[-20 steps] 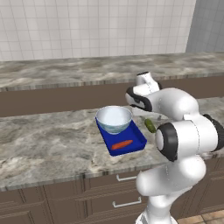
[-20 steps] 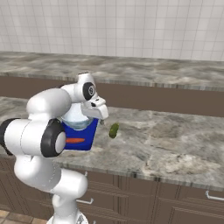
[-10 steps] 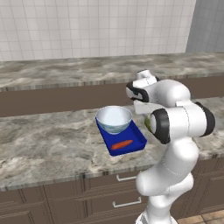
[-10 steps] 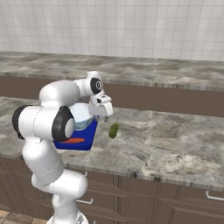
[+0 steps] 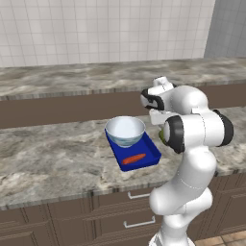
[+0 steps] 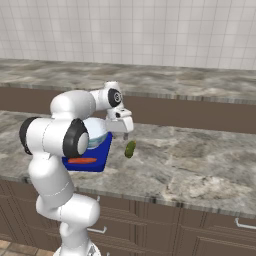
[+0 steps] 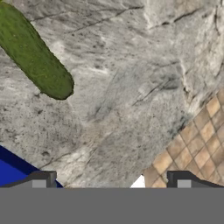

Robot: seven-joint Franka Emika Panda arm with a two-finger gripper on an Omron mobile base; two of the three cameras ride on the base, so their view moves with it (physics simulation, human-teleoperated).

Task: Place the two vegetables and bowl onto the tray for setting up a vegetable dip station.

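While your fingers (image 6: 125, 134) hung wide open and empty, the cucumber (image 6: 130, 148) lay on the table (image 6: 190, 160) just below them. It sat apart from both tips.

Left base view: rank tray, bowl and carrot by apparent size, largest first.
1. Tray: wider than the bowl; the bowl hides part of the tray.
2. Bowl.
3. Carrot: clearly smallest.

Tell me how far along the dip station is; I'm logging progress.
Done: the bowl and carrot sit on the tray. In hand: nothing; the gripper hangs open above the counter beside the cucumber. Left: lifting the cucumber off the counter onto the tray.
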